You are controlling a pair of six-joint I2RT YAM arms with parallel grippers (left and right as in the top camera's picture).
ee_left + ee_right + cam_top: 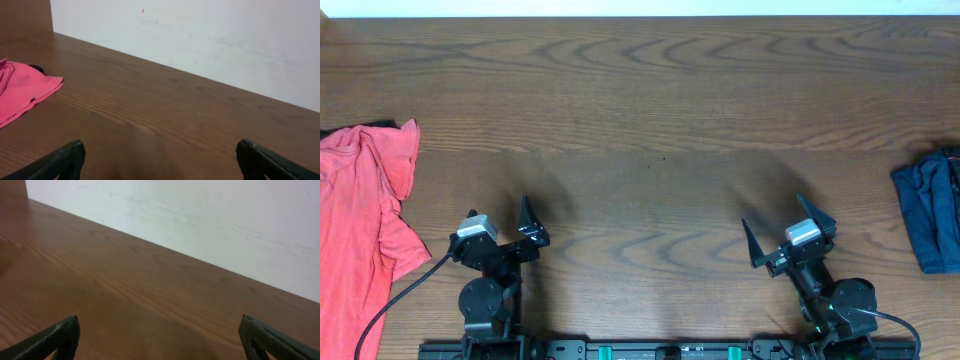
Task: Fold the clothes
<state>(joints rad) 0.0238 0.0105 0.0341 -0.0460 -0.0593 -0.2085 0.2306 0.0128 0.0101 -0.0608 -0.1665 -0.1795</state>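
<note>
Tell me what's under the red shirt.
At the far edge of the red shirt a dark sliver peeks out; the cloth covers the rest, so I cannot tell what it is.

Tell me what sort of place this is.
Probably a robotics lab bench: a left arm and a right arm mounted at the edge of a wooden table, a bare white wall behind, a pink garment and a dark blue cloth at the sides.
</note>
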